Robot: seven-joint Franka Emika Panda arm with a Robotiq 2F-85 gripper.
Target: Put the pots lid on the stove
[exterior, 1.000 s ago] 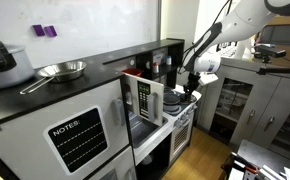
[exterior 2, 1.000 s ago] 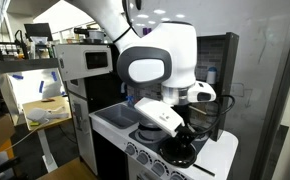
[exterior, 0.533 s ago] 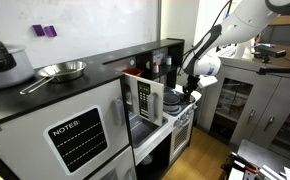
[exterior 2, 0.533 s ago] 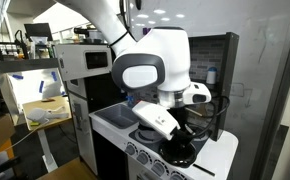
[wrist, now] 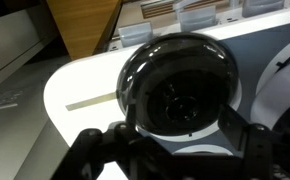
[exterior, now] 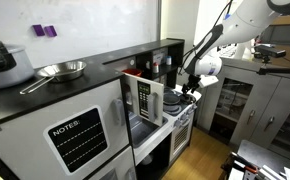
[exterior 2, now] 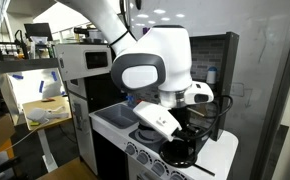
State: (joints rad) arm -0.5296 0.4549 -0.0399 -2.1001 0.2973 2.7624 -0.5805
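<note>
One domed lid [wrist: 180, 85], round, black and glossy, lies on the stove [wrist: 75, 95] in the wrist view. It sits just beyond the gripper [wrist: 170, 152], framed between its black fingers [wrist: 93, 150]. The jaws are spread wide and grasp nothing that shows. The stove top is smooth, white and round-cornered. In an exterior view the gripper [exterior 2: 188, 128] hangs low over the stove [exterior 2: 113, 122].
</note>
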